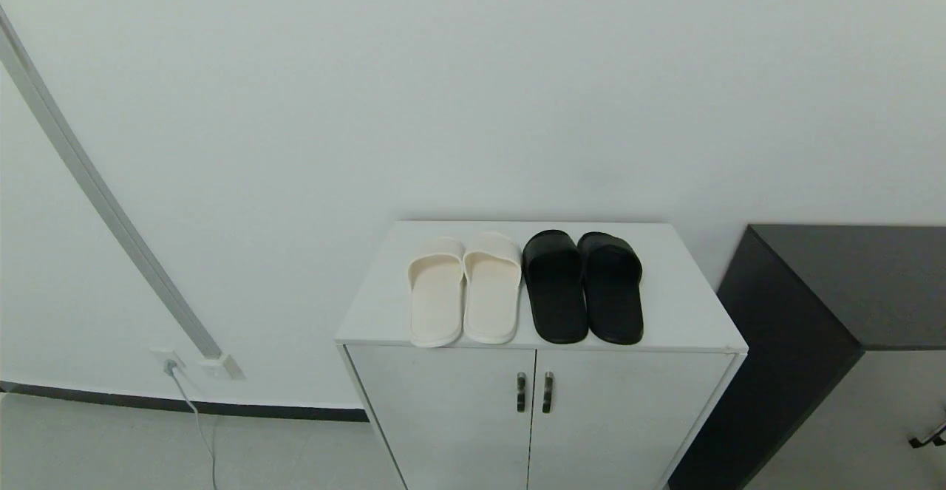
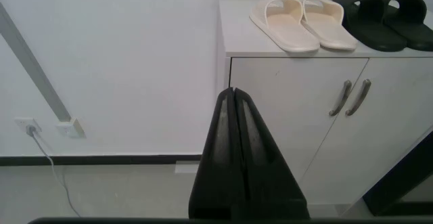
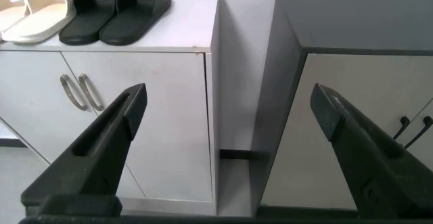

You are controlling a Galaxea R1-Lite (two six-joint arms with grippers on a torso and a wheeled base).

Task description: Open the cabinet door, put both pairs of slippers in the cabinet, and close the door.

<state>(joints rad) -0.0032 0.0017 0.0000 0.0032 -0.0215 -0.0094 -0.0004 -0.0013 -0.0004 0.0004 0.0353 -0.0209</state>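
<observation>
Head view: I see cream slide slippers (image 1: 463,290) and black slide slippers (image 1: 584,287) side by side on top of the white two-door cabinet (image 1: 443,431), doors closed. Left gripper (image 2: 233,92) has its fingers pressed together, empty. Right gripper (image 3: 229,94) has its fingers spread wide, empty. Dark grey cabinet (image 1: 850,283) stands just right of the white one.

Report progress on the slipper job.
Done: nothing. Both cabinet doors are shut; the white slippers and black slippers sit on top. In hand: nothing; left gripper jaws shut, right gripper jaws open, both empty. Left: open, load both pairs, close.
</observation>
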